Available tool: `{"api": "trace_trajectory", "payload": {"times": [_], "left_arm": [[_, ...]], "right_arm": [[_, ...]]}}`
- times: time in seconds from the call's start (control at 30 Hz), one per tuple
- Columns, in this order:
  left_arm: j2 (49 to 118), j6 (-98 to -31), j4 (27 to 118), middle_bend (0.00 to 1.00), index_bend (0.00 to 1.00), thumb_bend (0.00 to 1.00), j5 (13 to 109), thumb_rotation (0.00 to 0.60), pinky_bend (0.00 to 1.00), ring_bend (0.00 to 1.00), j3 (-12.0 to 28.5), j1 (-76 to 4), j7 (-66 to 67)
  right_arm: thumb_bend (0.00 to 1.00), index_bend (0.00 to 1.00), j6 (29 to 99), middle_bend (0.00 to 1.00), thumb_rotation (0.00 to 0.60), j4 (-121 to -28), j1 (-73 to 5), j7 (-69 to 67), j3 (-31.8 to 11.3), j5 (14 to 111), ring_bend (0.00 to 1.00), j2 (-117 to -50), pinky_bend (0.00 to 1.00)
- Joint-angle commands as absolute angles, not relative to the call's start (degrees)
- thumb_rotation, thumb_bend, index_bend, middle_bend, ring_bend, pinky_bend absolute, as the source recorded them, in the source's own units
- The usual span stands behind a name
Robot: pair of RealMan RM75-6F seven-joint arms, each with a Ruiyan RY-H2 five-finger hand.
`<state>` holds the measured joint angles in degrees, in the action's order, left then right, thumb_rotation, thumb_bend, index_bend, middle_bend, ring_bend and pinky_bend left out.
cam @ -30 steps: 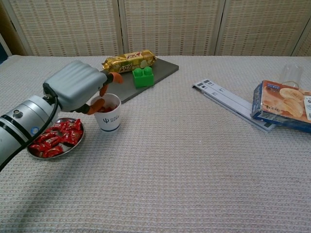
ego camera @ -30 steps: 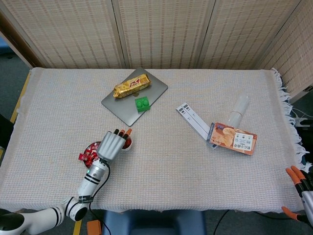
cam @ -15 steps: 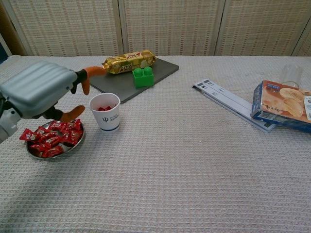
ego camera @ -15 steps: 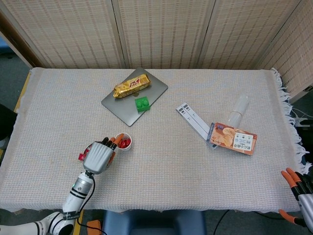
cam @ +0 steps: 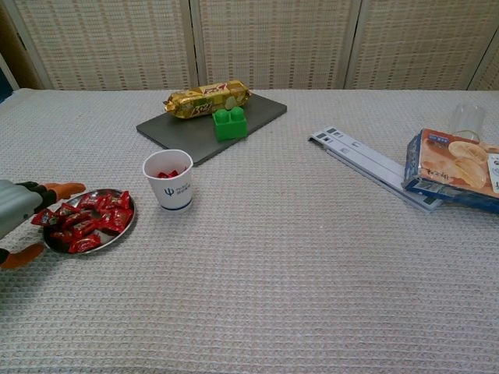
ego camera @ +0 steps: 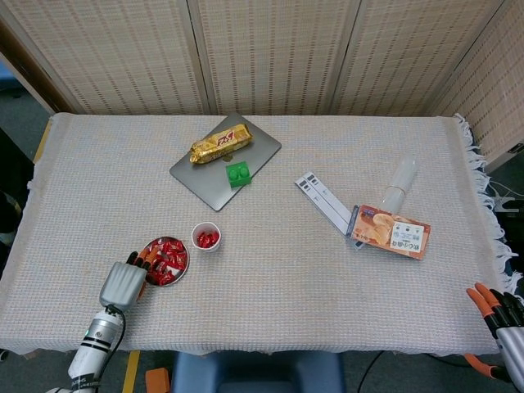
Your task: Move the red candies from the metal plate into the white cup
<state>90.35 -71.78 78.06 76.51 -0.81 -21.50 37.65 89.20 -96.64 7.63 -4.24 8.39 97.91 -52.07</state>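
Left hand (ego camera: pixel 123 283) low by the table's front-left edge, fingers spread apart with nothing in them, orange fingertips (cam: pixel 64 188) reaching toward the metal plate (ego camera: pixel 185 260) and just beside its left rim; contact impossible to judge. Right hand (ego camera: pixel 501 311) off the front-right corner, orange-tipped fingers and part of the grey hand showing, splayed and empty. Just right of the left hand, the round metal plate heaped with red candies (ego camera: pixel 166 259), wrappers lying at mixed angles with no shared long axis; one candy (cam: pixel 44 217) hanging over the plate's left rim, nearest the fingers. Beyond the plate, further in from the front edge and slightly right, the white cup (ego camera: pixel 206 237) standing upright, mouth up, a few red candies visible inside, apart from the plate. Toward the back edge, a grey slab (ego camera: pixel 209 176) carrying a gold-wrapped bar (ego camera: pixel 219 143) and a green block (ego camera: pixel 238 173). On the right half, a white strip (ego camera: pixel 322 200), a snack box (ego camera: pixel 391 232) and a clear cup (ego camera: pixel 399 182) lying on its side.
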Motion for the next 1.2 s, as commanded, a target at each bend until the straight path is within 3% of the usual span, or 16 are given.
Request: {"api": "trace_trajectory", "payload": {"times": [0.03,0.23,0.63,0.9,1.2], "left_arm": [[90.54,-71.46,77.33,0.12,0.01,0.39,76.69,0.6,1.0,0.22,-0.95,-21.4,37.33],[91.37,-70.98,76.21,0.16,0.09,0.38,77.09,0.6,1.0,0.29,-0.55,-21.72,36.98],[93.44,-70.74,72.01,0.34,0.25,0.39,77.87,0.6,1.0,0.42,0.87,-22.47,36.04],[94.31,-71.21,69.78,0.48,0.41,0.39,78.67,0.6,1.0,0.51,1.08,-22.34,34.76],[94.17,-71.76,70.14,0.53,0.47,0.39,80.01,0.6,1.0,0.55,0.8,-22.08,33.69]], "right_arm": [[0.04,0.0,88.61,0.0,0.6,-96.89,7.39,-3.63,8.45,97.84,0.0,-52.19,0.0],[0.04,0.0,88.51,0.0,0.6,-97.16,7.35,-3.15,8.39,97.7,0.0,-52.3,0.0],[0.04,0.0,88.04,0.0,0.6,-97.3,7.2,-2.91,8.24,96.96,0.0,-52.27,0.0],[0.04,0.0,87.97,0.0,0.6,-97.38,7.17,-2.62,8.24,96.93,0.0,-52.4,0.0],[0.04,0.0,87.87,0.0,0.6,-97.43,7.14,-2.43,8.2,96.73,0.0,-52.45,0.0]]}}
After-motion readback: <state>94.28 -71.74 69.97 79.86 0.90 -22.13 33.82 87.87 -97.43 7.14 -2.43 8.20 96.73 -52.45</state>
